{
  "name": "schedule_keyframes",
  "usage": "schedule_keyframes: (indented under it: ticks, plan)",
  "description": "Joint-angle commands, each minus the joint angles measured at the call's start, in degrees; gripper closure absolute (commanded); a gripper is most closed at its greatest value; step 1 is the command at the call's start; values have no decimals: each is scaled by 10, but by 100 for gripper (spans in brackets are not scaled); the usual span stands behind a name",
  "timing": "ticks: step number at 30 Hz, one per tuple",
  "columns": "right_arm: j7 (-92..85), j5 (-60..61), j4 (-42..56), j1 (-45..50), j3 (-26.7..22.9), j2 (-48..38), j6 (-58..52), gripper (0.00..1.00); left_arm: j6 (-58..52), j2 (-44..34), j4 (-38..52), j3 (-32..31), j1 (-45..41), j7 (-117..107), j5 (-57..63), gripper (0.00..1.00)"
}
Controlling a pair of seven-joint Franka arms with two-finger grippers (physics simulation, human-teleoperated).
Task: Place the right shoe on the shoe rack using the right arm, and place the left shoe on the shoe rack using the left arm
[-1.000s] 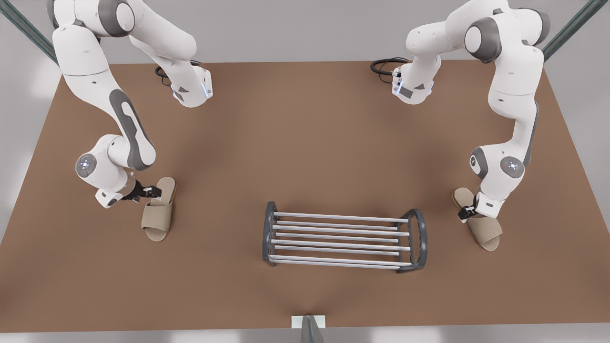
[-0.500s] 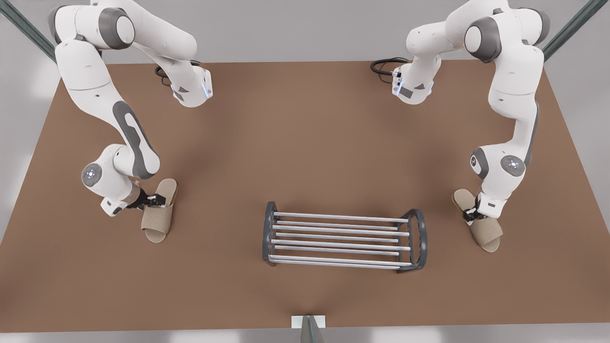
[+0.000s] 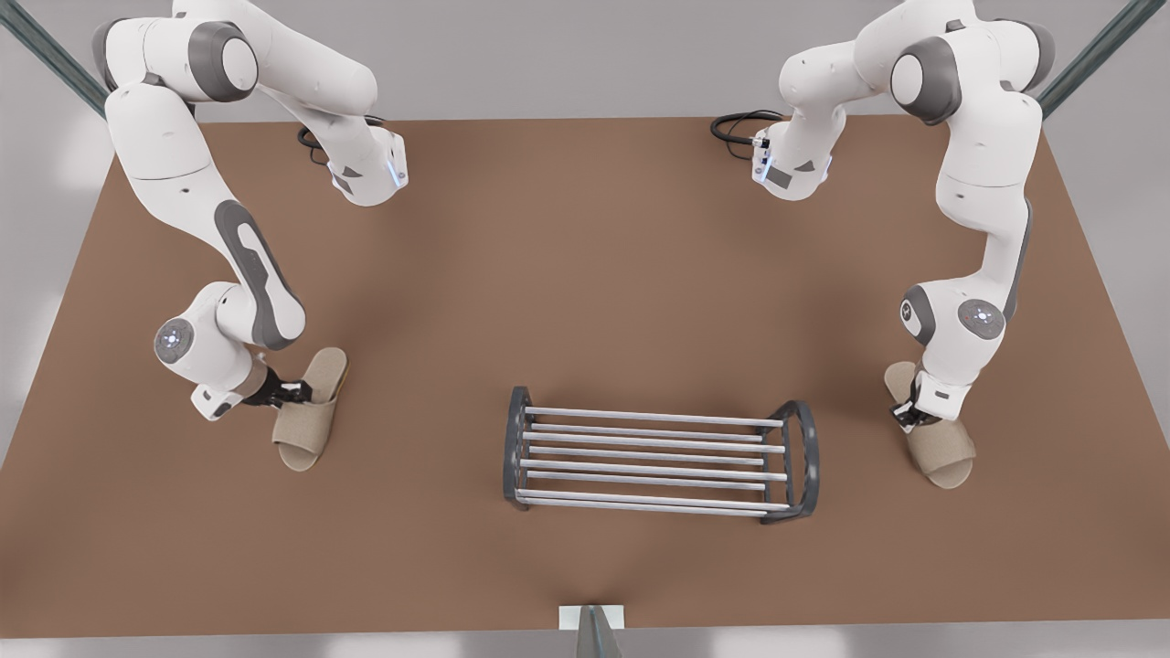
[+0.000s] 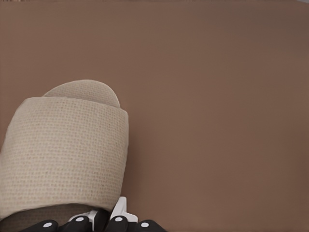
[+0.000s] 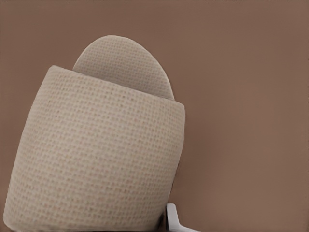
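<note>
the right claw [image 3: 294, 393] is seen at the front view's left, closed on the right shoe [image 3: 306, 428]. the grip is taken at the side of the shoe that faces the front view's left, just behind the woven band. in the right wrist view one pale finger [image 5: 173, 218] is seen pressed against the rear corner of the band of the right shoe [image 5: 101, 154], with the rounded toe beyond it.

the left claw [image 3: 907, 416] is seen at the front view's right, closed on the left shoe [image 3: 941, 452], again at the side facing the front view's left and just behind the band. in the left wrist view the dark tips of the left claw [image 4: 104, 221] are seen at the rear edge of the band of the left shoe [image 4: 63, 150].

both shoes are beige open-toed slippers, turned with their toes toward the near edge of the brown tabletop [image 3: 585, 274] and splayed slightly outward. whether they are clear of the tabletop cannot be told.

the shoe rack [image 3: 654, 500] is placed between the two shoes, well apart from each. its silver bars are run across between two dark grey end frames, and nothing is carried on it.
</note>
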Motion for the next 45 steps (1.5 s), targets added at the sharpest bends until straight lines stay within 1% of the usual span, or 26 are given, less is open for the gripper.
schedule_keyframes:
  ticks: [1, 2, 5, 8, 10, 13, 14, 16, 18, 19, 21, 23, 24, 25, 26, 27, 28, 30, 31, 32, 34, 36, 38, 42, 43, 45]
  plan:
    - [1, -1, 2, 1, 0, 0, -1, 55, 3, 0, 0, 0, 0, -2, 0, 72]
    - [1, -1, 5, 0, 0, 0, -1, 57, 3, 0, 0, 0, 0, -1, 0, 72]
    - [-2, -2, 7, 0, 0, 0, -1, 67, 3, -1, 0, 0, 0, -3, 0, 79]
    - [-2, -3, 17, 0, 0, 0, -7, 67, 3, -4, 0, 0, -1, -4, 0, 79]
    - [1, -3, 48, -2, 1, 0, -61, 69, 3, -9, 0, 0, 0, -4, 0, 79]
    - [1, -3, 77, 2, 1, -2, -96, 73, 1, -28, 0, -1, -3, -4, 1, 79]
    - [1, -3, 102, 3, 1, -3, -123, 74, 0, -36, -1, -1, -5, -4, 1, 79]
    - [7, -1, 144, 3, 13, -4, -168, 79, -21, -57, -1, -3, -11, -3, 2, 79]
    - [19, 0, 164, 2, 27, -7, -180, 79, -76, -98, -1, -5, -22, -4, 2, 79]
    - [20, 1, 193, 2, 37, -7, -211, 79, -110, -124, -1, -5, -34, -4, 1, 79]
    - [86, 1, 272, 2, 83, -8, -305, 79, -166, -173, 0, -12, -46, -5, 1, 79]
    - [121, 1, 317, 2, 119, -8, -350, 79, -224, -220, 5, -31, -46, -5, 0, 79]
    - [140, 1, 332, 2, 142, -8, -361, 79, -269, -240, 25, -46, -46, -5, -2, 79]
    - [160, 1, 363, 2, 155, -17, -400, 79, -294, -266, 29, -59, -61, -5, -9, 79]
    - [171, -1, 372, 0, 174, -32, -422, 79, -315, -283, 36, -60, -75, -5, -17, 79]
    - [192, -4, 407, 6, 190, -33, -455, 79, -360, -289, 64, -61, -87, -5, -20, 79]
    - [239, -5, 421, 20, 192, -33, -461, 79, -401, -292, 95, -64, -107, -5, -20, 79]
    - [314, -4, 448, 30, 221, -33, -466, 79, -455, -292, 137, -105, -119, -5, -21, 79]
    - [348, -7, 450, 51, 223, -33, -468, 79, -466, -292, 147, -117, -124, -11, -21, 79]
    - [389, -8, 468, 90, 222, -33, -487, 79, -467, -292, 148, -139, -127, -17, -21, 79]
    - [512, -14, 496, 171, 215, -32, -487, 79, -466, -284, 154, -186, -132, -67, -20, 79]
    - [602, -48, 532, 242, 207, -24, -479, 79, -455, -271, 160, -209, -133, -88, -19, 79]
    - [645, -51, 584, 353, 95, 7, -478, 79, -454, -270, 176, -229, -133, -89, -19, 79]
    - [694, -51, 635, 423, 8, 47, -474, 79, -402, -237, 177, -252, -133, -92, -19, 79]
    - [720, -51, 634, 426, 7, 48, -460, 79, -396, -234, 177, -258, -133, -104, -17, 79]
    - [763, -51, 635, 462, -19, 51, -441, 79, -376, -221, 177, -262, -133, -104, -17, 79]
